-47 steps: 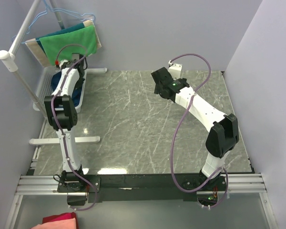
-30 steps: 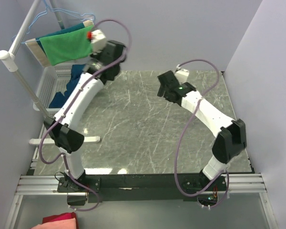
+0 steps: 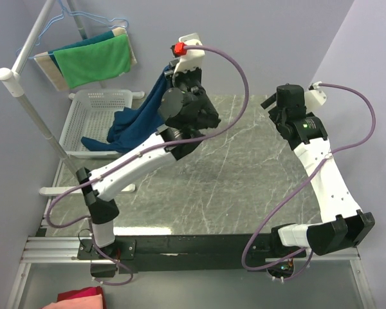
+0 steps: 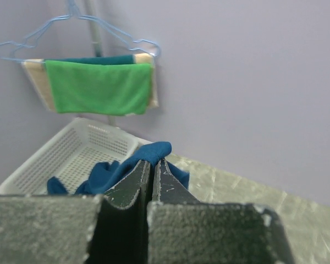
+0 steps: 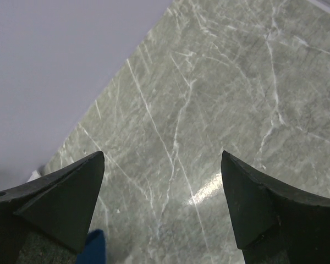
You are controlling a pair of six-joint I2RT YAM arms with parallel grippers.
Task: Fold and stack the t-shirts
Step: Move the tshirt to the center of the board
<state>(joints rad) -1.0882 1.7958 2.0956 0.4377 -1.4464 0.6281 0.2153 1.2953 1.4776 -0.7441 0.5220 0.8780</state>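
A navy blue t-shirt [image 3: 141,116] hangs in the air above the back left of the table. Its lower end trails into the white basket [image 3: 83,106]. My left gripper [image 3: 169,76] is shut on its top edge. In the left wrist view the fingers [image 4: 133,181] pinch a fold of the t-shirt [image 4: 118,169], and the gripper [image 4: 152,161] stands to the right of the basket [image 4: 60,159]. My right gripper [image 3: 280,100] is raised at the back right, apart from the shirt. In its own view the right gripper [image 5: 162,157] stands open over bare marble, with a sliver of blue [image 5: 93,247] at the bottom left.
A green cloth [image 3: 93,61] hangs on a blue wire hanger on the white rack [image 3: 32,109] at the back left. It also shows in the left wrist view as the green cloth [image 4: 99,88]. A red and pink cloth [image 3: 80,299] lies below the table's front rail. Walls close the back and right.
My left arm swung up and to the right from the basket, lifting the navy t-shirt out with it. My right arm drew back toward the right.
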